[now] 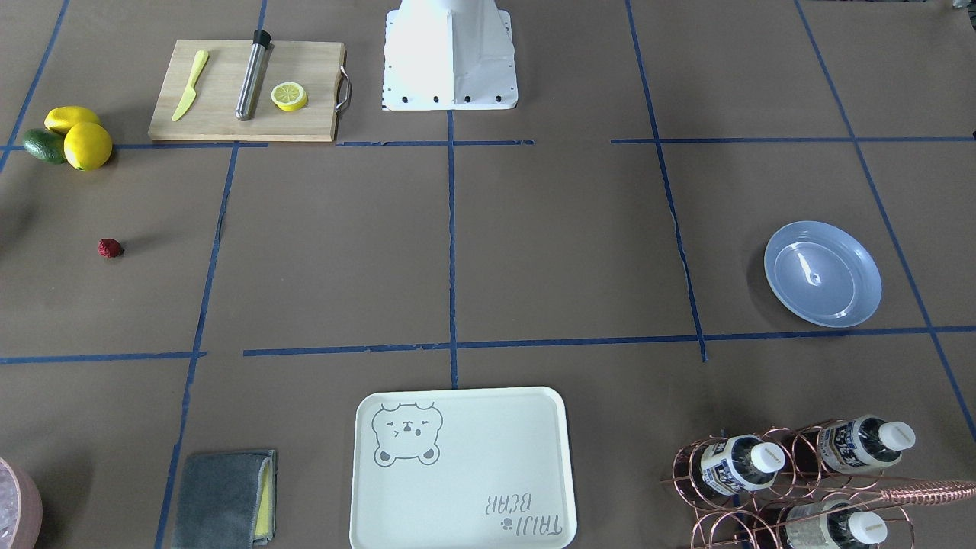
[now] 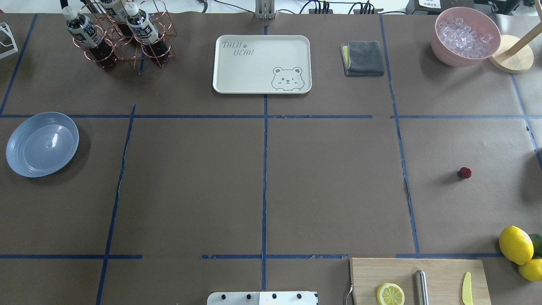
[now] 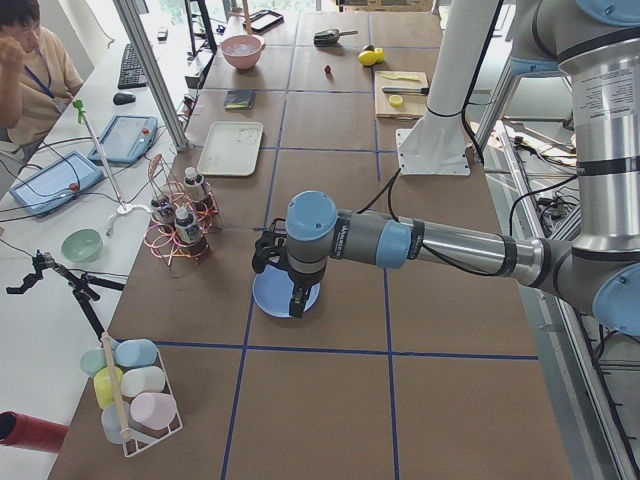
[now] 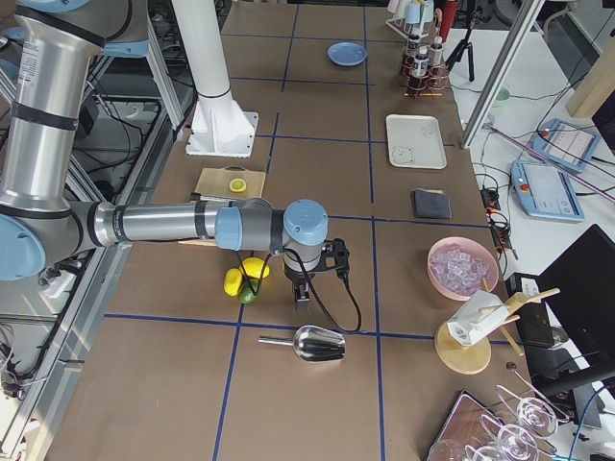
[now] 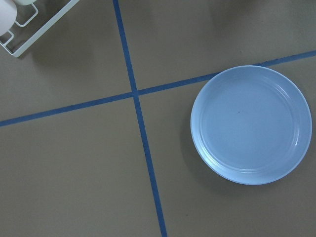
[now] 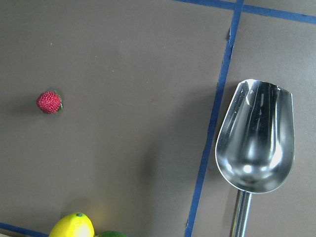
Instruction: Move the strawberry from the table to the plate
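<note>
- Board (image 2: 444, 271) by the robot base is cut off in the overhead view. The front view shows it whole, with lemon slice (image 1: 289, 96), steel rod (image 1: 252, 75) and yellow knife (image 1: 189, 85).
- Strawberry (image 2: 464, 172) lies on the table (image 2: 330, 186), right side, mid-depth, apart from the lemons (image 2: 515, 245).
- Plate (image 2: 42, 144) sits on the left side, well apart from the strawberry.
- Arms show only in the side views. Left gripper (image 3: 297, 305) hangs by the plate, right gripper (image 4: 301, 300) near the lemons. Jaw width: can't tell for either.
- Right wrist cam has the strawberry plus a steel scoop (image 6: 254, 143), its handle cut off. Overhead and front views miss the scoop.
- Strawberry is hard to make out in the right side view.
- Far edge: tray (image 2: 261, 63) reads "TAIJI BEAR". Labels on the bottles (image 2: 144, 27) are too small to read.
</note>
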